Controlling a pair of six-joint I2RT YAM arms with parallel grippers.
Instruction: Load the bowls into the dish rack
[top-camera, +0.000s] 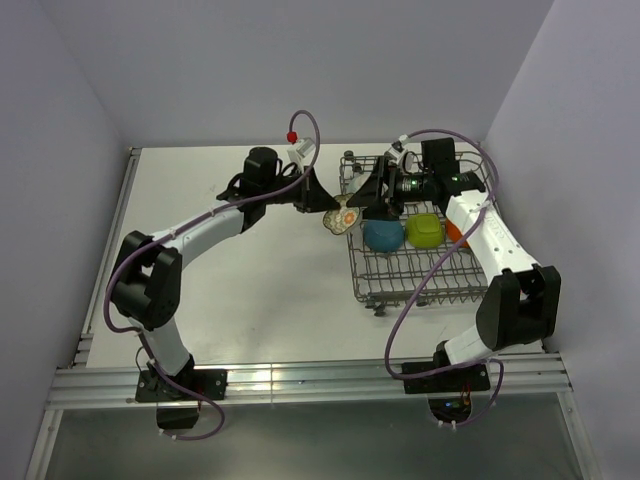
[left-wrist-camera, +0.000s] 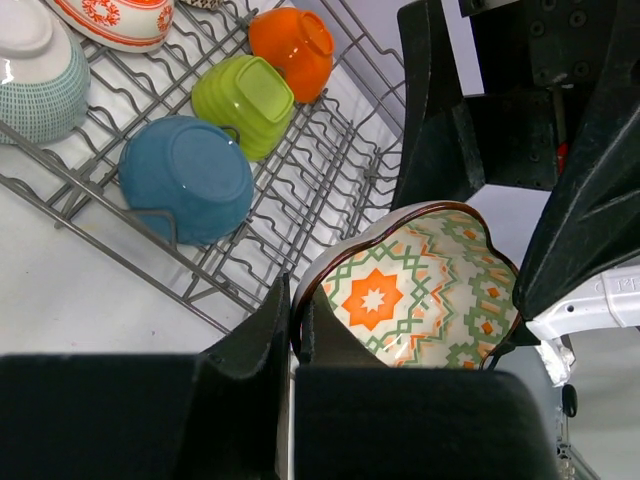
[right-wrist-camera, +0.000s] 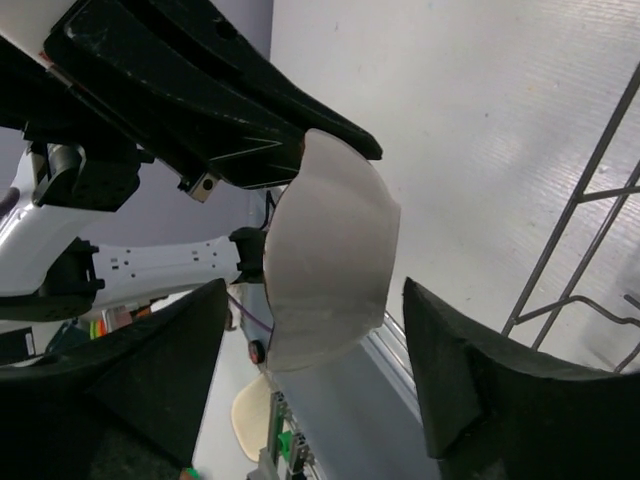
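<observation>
Clearly, left pincer (left-wrist-camera: 298, 335) clamps the scalloped bowl's (left-wrist-camera: 420, 285) rim.

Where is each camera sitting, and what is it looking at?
Top external: high behind the bases, looking down on the table; the left arm and right arm meet beside the dish rack.
Left wrist: on the left arm, looking along the left tool at the scalloped floral bowl it pinches, with the rack beyond.
Right wrist: on the right arm, looking between the open right tool fingers at that bowl's pale underside.
Shared: both wrist views show the same bowl, from opposite faces.
</observation>
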